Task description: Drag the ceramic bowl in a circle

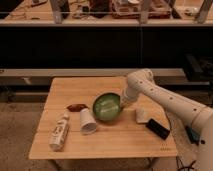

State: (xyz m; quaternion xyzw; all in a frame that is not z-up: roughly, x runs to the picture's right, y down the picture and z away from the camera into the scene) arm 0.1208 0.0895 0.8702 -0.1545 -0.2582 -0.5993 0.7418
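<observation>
Hand (123,103) at right rim of bowl (106,108); outline lost against rim. Arm (170,100) cut off by right and lower edges. Bottle (59,131) label too small to read. Brown item (76,107) left of bowl: too blurred to identify. White block (141,115) and black block (158,129) on tabletop (100,145): kind unclear. Rear bench (100,21) clutter cropped by top edge.

White segmented robot arm (170,100) enters from lower right edge, slopes up-left toward middle of view. Rounded white joint (140,79) at arm's highest point; bend there turns sharply downward. Short white wrist section (130,93) angled down-left. White two-finger gripper (122,104) at arm's lower end, near view centre, held low, pointing down-left.
</observation>
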